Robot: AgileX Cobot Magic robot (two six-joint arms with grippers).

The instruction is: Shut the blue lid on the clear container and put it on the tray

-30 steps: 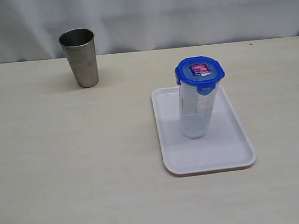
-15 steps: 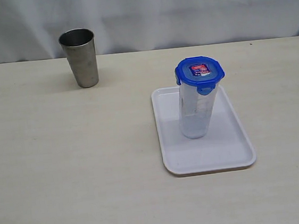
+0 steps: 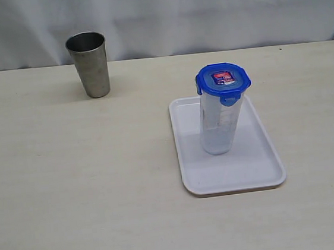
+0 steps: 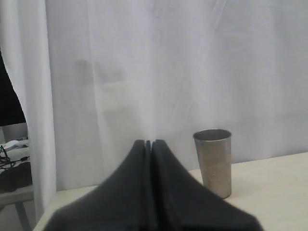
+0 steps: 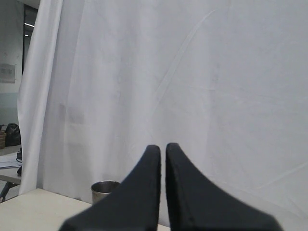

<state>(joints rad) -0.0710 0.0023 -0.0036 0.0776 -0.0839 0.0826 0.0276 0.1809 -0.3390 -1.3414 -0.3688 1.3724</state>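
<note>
Now, exterior view: the clear container (image 3: pixel 218 125) stands upright on the tray (image 3: pixel 247 175), near the tray's middle and a little toward its left rim. The blue lid (image 3: pixel 222 80) sits flat on the container's mouth, sticker facing up. We see the front flap and the left flap hanging down over the rim; whether they are snapped home we cannot tell. The tray lies flat on the pale table (image 3: pixel 71 183), right of centre.

A steel cup (image 3: pixel 89 64) stands upright at the far left of the table, near the white curtain (image 3: pixel 202 8) and well apart from the tray.

Left gripper (image 4: pixel 150 143): fingers pressed together along their length, with nothing between them. Its wrist view faces the curtain, with the steel cup (image 4: pixel 213 161) on the table edge beside the fingers.

Right gripper (image 5: pixel 162 147): fingers drawn together with only a thin sliver of curtain showing between them, pinching nothing. The steel cup's rim (image 5: pixel 103 191) shows low beside its fingers.

Container relative to the grippers: neither gripper touches it. Neither gripper appears over the table in the exterior view, and neither wrist view takes in the container, lid or tray, so we record both as well apart from the container; more exact placement we cannot tell
</note>
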